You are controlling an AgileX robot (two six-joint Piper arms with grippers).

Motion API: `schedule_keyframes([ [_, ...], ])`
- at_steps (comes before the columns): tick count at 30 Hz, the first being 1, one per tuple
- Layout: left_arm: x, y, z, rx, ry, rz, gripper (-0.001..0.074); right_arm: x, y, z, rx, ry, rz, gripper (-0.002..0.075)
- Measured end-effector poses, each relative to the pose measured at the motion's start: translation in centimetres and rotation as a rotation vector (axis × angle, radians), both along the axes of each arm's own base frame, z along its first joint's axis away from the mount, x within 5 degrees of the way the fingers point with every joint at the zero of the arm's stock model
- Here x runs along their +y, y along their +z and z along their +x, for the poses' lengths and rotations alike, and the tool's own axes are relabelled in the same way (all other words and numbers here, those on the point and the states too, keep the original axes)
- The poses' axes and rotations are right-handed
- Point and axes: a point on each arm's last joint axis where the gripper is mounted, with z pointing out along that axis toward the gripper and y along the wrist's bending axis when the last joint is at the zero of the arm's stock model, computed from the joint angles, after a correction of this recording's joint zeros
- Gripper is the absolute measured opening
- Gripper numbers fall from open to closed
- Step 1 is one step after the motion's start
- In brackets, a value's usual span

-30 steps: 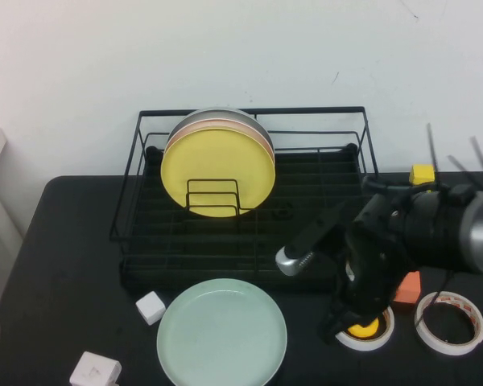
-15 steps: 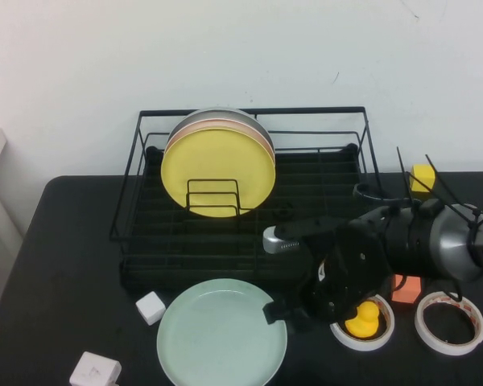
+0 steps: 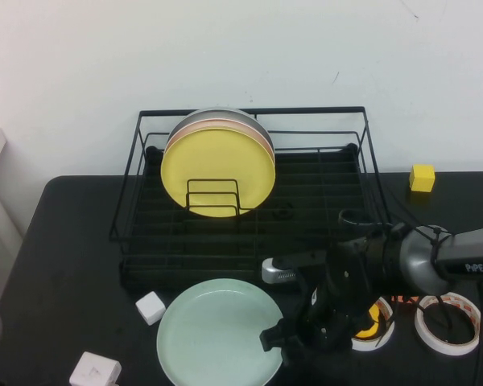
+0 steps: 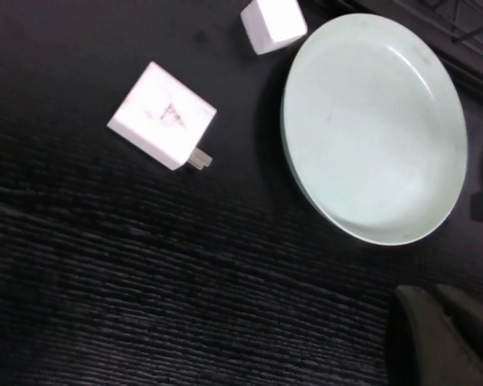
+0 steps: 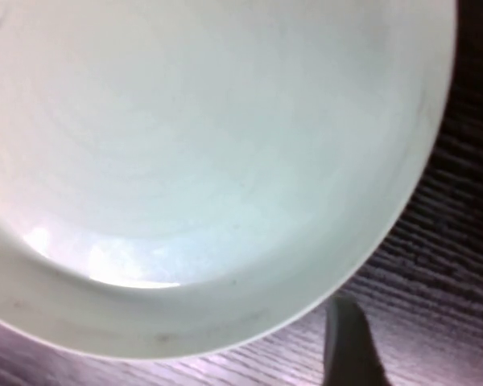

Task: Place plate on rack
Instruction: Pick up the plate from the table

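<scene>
Down and across comes the right arm: a second ago its gripper hung above the taped ring with the yellow duck, and now the right gripper [image 3: 280, 342] sits low at the near right edge of the plate [image 3: 217, 330], fingers spread apart with nothing between them. One dark fingertip [image 5: 348, 342] shows in the right wrist view just outside the plate's rim, over the black table [image 3: 56, 265]. That pale mint-green plate [image 4: 374, 129] has not shifted; it lies flat on the table just in front of the rack [image 3: 245, 189], not in it. Up in the rack, the yellow plate [image 3: 217, 165] stands on edge against the wire dividers, with pink and grey plates stacked behind it. Over on the left, the left gripper [image 4: 444, 334] is pressed shut, hovering above the tabletop near the plate's edge, empty. A white cube [image 3: 150, 307] rests just beside the plate's left rim, and a white plug adapter [image 3: 95, 371] lies near the front-left corner. Right of the arm sit a tape roll [image 3: 449, 322] and, farther back, a small yellow block [image 3: 422, 178].
</scene>
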Motion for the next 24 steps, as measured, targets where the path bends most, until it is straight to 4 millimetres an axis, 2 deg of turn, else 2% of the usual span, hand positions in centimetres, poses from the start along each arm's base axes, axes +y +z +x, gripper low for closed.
schedule_keyframes([
  [6,0.0,0.0,0.0,-0.003,-0.007,-0.001,-0.0002,0.5,0.2,0.0,0.018,-0.046,0.063,0.0375],
  [12,0.0,0.0,0.0,-0.005,-0.007,-0.001,-0.0002,1.1,0.2,0.5,-0.039,-0.038,0.133,0.0372],
  [19,0.0,0.0,0.0,-0.007,-0.006,-0.001,-0.0002,1.1,-2.3,0.5,-0.008,-0.092,0.127,0.0372],
  [24,0.0,0.0,0.0,-0.007,-0.006,-0.001,-0.0002,1.1,-2.8,0.4,0.002,-0.096,0.126,0.0356],
])
